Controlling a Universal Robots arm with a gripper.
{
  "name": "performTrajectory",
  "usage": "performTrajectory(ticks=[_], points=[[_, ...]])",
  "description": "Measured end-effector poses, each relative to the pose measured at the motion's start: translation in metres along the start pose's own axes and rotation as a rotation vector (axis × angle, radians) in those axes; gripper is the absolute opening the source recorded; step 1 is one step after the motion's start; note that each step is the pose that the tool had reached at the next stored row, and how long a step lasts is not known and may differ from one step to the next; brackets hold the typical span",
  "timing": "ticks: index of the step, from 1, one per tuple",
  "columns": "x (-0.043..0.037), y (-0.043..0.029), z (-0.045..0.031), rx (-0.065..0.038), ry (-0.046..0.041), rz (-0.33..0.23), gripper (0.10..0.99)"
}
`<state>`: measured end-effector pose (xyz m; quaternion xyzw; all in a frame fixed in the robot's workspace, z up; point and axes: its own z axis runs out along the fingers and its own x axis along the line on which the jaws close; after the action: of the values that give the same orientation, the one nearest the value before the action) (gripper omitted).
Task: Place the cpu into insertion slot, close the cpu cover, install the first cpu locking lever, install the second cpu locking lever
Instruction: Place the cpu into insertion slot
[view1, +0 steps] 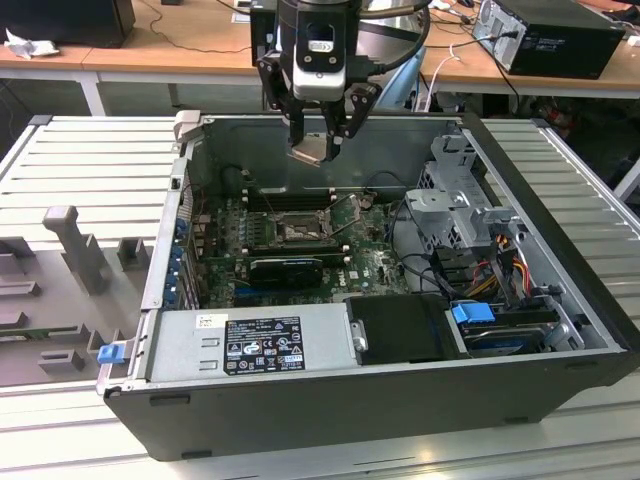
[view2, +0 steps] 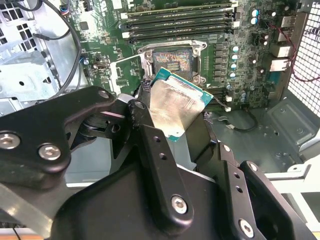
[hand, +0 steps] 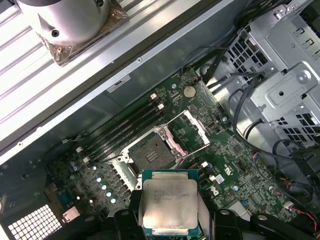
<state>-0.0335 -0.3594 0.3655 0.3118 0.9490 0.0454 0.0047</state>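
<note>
Cpu clamped in the jaws of the gripper, insertion slot uncovered below the jaws, cpu cover swung open.

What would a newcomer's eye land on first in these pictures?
First, the flat square silver-topped cpu, pinched in the black tool above the open dark-grey computer case. Next, on the green motherboard below it, the dark-framed square insertion slot lies bare, with its silver metal cpu cover flipped open beside it.
</note>
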Motion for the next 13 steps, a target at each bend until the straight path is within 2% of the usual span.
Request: performTrajectory(ticks=[8,13], points=[[0.0000,0.0000,0.0007,0.000,-0.0013,0.014,0.525],[0.0001,-0.0002,0.0027,-0.001,-0.0058,0.067,0.525]])
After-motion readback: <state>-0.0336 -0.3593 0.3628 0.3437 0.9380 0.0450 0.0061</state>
